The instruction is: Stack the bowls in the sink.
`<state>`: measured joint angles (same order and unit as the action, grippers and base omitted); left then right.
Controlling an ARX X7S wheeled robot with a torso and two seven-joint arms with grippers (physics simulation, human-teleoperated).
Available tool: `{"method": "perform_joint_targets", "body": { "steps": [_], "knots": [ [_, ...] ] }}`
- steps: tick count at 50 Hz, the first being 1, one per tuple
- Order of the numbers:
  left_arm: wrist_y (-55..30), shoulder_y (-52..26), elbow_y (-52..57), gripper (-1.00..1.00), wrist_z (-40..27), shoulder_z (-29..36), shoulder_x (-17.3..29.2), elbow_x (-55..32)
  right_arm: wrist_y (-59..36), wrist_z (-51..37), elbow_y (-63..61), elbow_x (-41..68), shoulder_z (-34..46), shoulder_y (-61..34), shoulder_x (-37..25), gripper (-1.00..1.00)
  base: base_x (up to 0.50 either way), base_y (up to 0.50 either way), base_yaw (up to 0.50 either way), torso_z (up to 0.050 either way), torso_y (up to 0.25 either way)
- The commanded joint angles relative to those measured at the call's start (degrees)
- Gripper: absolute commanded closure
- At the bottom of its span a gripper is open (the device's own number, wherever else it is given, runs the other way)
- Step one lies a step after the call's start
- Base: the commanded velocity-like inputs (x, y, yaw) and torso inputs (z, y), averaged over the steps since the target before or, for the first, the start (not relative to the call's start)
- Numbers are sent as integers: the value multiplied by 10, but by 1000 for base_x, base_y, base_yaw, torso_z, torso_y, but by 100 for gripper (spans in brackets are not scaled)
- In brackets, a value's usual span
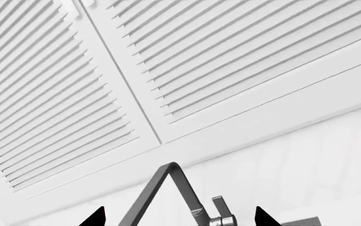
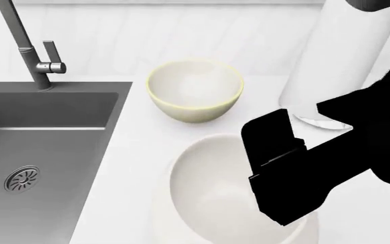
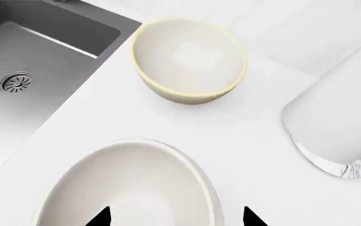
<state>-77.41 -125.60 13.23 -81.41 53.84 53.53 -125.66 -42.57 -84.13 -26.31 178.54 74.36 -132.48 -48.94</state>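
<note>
While right claw (image 3: 175,217) hovers wide over white bowl (image 3: 127,188), cream bowl (image 3: 189,59) beside sink (image 3: 48,56).

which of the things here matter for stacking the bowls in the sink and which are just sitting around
Part of the job:
small cream bowl with pale yellow rim
larger deep white bowl
dark grey rectangular sink

Just sitting around:
tall white cylinder
grey faucet
white louvred shutters

Glossy bowls (image 2: 194,91), matt grey sink (image 2: 46,132)

Tall white cylinder (image 2: 330,61) upright on the white countertop (image 2: 133,152) — louvered shutters (image 1: 187,61), seemingly, behind.
</note>
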Motion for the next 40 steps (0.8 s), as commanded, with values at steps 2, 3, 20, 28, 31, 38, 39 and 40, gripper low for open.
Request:
{"method": "perform_joint_targets", "body": {
  "steps": [2, 3, 20, 28, 31, 38, 39, 40],
  "knots": [
    [4, 2, 5, -100, 4, 2, 5, 3, -26, 3, 56, 14, 54, -18, 63, -100, 0, 0, 0, 0, 0],
    [4, 2, 5, -100, 4, 3, 5, 3, -32, 6, 62, 14, 62, -24, 68, -100, 0, 0, 0, 0, 0],
    [7, 8, 9, -100, 10, 8, 6, 12, -96, -27, 107, 15, 166, -25, 110, -100, 0, 0, 0, 0, 0],
    [6, 6, 8, -100, 14, 8, 8, 17, -100, -19, 100, 15, 197, -25, 112, -100, 0, 0, 0, 0, 0],
    [7, 7, 9, -100, 15, 9, 8, 18, -99, -19, 94, 15, 207, -25, 110, -100, 0, 0, 0, 0, 0],
    [10, 9, 12, -100, 15, 11, 7, 18, -95, -13, 82, 14, 225, -25, 105, -100, 0, 0, 0, 0, 0],
    [11, 10, 13, -100, 15, 12, 8, 18, -95, -12, 80, 14, 228, -24, 104, -100, 0, 0, 0, 0, 0],
    [11, 10, 13, -100, 16, 11, 8, 19, -94, -10, 78, 14, 230, -23, 103, -100, 0, 0, 0, 0, 0]
  ]
}}
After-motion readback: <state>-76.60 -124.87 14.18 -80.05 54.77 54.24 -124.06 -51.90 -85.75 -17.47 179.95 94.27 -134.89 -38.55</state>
